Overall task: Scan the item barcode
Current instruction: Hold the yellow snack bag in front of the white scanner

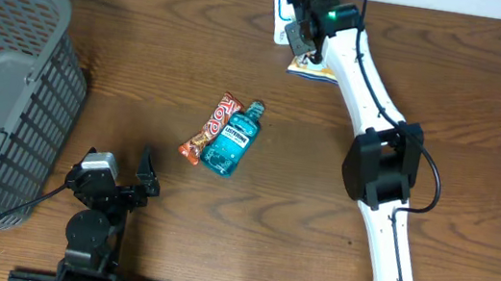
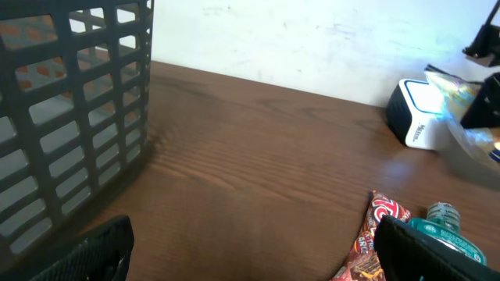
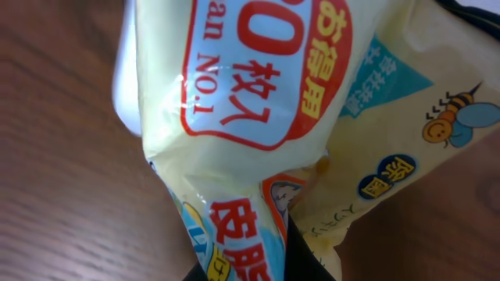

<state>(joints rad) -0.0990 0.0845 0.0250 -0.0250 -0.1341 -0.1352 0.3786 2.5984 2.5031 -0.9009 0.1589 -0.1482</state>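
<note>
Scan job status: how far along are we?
Done: the yellow packet is gripped in the right gripper. In hand: it holds the packet over the white scanner; a read cannot be confirmed. Left: candy bar and mouthwash bottle lie mid-table; left gripper is open, away from them.

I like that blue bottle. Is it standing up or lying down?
Lying down. The blue bottle lies flat, label up, beside the candy bar.

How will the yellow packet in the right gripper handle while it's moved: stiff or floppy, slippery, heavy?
The yellow packet is probably floppy: its film buckles and creases toward the pinch. The glossy highlights suggest a slick surface, so it might slide in a light grip. It seems light for its size, since a pinch at one end appears to carry it.
</note>
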